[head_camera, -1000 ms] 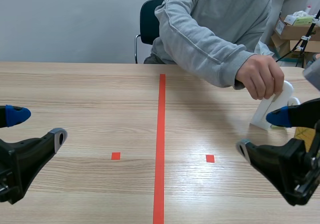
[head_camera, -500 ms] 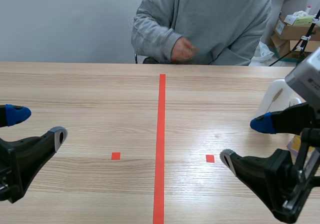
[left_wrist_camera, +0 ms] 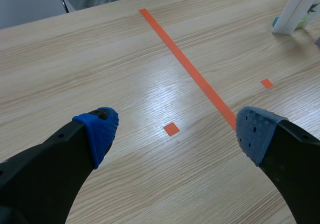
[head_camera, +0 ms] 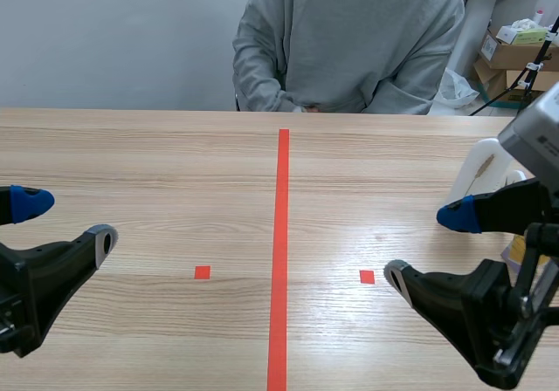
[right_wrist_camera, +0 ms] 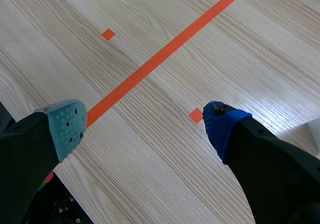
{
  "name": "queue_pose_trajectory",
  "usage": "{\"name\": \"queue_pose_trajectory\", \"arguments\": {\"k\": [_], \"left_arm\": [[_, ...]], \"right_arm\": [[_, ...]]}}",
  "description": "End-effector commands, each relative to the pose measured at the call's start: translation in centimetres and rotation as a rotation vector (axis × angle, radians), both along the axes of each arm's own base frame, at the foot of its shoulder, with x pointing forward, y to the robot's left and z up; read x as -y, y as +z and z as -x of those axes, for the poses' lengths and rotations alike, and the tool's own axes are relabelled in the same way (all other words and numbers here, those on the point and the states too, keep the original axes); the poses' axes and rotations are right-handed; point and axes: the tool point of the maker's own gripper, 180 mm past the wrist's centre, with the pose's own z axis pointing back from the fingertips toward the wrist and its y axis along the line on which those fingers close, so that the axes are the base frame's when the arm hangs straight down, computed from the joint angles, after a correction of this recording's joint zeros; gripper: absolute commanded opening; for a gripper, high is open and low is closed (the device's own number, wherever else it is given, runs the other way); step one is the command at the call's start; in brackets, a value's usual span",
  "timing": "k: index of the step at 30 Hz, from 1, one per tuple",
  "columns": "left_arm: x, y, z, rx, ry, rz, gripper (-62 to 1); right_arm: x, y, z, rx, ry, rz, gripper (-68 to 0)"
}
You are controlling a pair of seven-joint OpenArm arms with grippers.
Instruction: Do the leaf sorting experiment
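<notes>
Left arm (head_camera: 35, 286) low over table (head_camera: 175, 164), jaws apart, right arm (head_camera: 472, 312) low, jaws apart

- The tabletop (head_camera: 175, 155) is flat open wood between the left tool (head_camera: 65, 220) and the right tool (head_camera: 427, 248), crossed only by flat tape marks (head_camera: 282, 234).
- A white stand (head_camera: 485, 174) rises at the tabletop's right side, just beyond the right tool's upper finger, and blocks that side.
- A person (head_camera: 349, 42) sits at the far edge, arms drawn in at the body.
- Both tools hang low, fingers spread wide over bare wood.
</notes>
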Motion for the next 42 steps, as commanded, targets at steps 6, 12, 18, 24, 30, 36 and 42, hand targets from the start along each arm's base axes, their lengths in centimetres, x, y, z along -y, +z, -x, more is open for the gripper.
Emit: {"name": "queue_pose_trajectory", "arguments": {"k": [6, 12, 18, 24, 30, 36, 42], "left_arm": [[0.29, 0.78, -0.15, 0.023, -0.003, 0.019, -9.9], [0.29, 0.78, -0.15, 0.023, -0.003, 0.019, -9.9], [0.29, 0.78, -0.15, 0.023, -0.003, 0.019, -9.9], [0.29, 0.79, -0.16, 0.024, -0.003, 0.019, -9.9], [0.29, 0.79, -0.16, 0.024, -0.003, 0.019, -9.9], [0.29, 0.79, -0.16, 0.024, -0.003, 0.019, -9.9], [0.29, 0.79, -0.16, 0.024, -0.003, 0.019, -9.9]], "right_arm": [[0.05, 0.66, -0.40, 0.029, 0.003, -0.007, -19.9], [0.15, 0.52, -0.39, 0.028, 0.004, 0.005, -19.9], [0.15, 0.52, -0.39, 0.028, 0.004, 0.005, -19.9], [0.18, 0.45, -0.37, 0.025, 0.004, 0.008, -19.9], [0.25, 0.28, -0.31, 0.017, 0.003, 0.016, -19.9], [0.38, 0.10, -0.31, 0.017, 0.004, 0.032, -19.9], [0.38, 0.10, -0.31, 0.017, 0.004, 0.032, -19.9]]}}
